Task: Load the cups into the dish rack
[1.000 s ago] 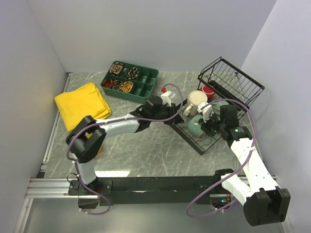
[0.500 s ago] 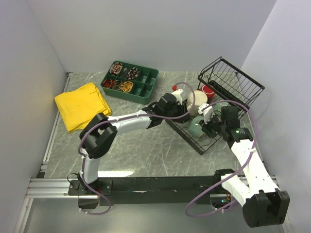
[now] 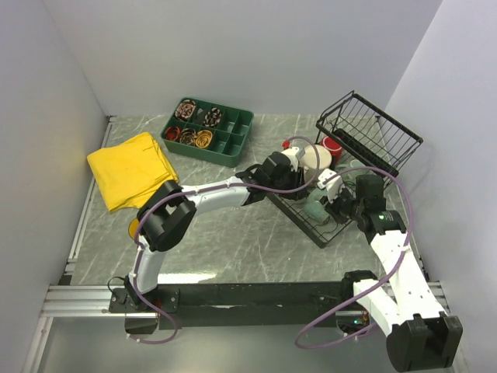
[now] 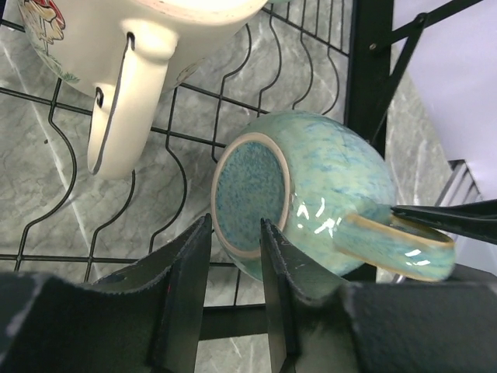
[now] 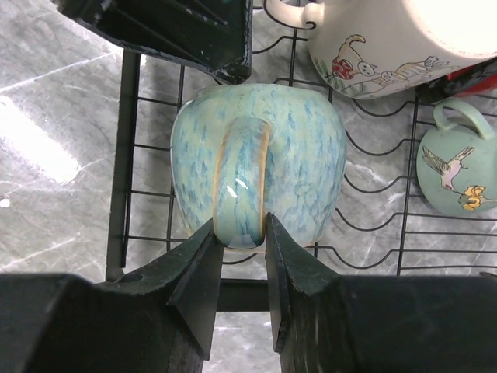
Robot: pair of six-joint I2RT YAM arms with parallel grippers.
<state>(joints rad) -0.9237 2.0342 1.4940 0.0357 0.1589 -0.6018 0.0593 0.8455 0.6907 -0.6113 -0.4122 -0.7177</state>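
Observation:
The black wire dish rack (image 3: 373,128) stands at the right, and its slotted base shows in both wrist views. A grey-green cup (image 5: 295,148) lies on its side on that base. My right gripper (image 5: 239,221) is shut on its handle. My left gripper (image 4: 235,225) hovers open just before this cup's (image 4: 334,171) round bottom, with nothing gripped. A cream cup (image 4: 155,23) with cat pictures sits beside it in the rack. A small pale teal cup (image 5: 458,167) with a bird lies further right. A red cup (image 3: 332,145) sits by the raised basket end.
A dark green compartment tray (image 3: 208,132) with small items stands at the back. A folded yellow cloth (image 3: 132,167) lies at the left. Walls close in on three sides. Both arms crowd over the rack's near end (image 3: 311,225).
My left arm has moved slightly right and lower over the rack, and its jaws have widened. The right gripper has kept its hold on the handle and barely moved.

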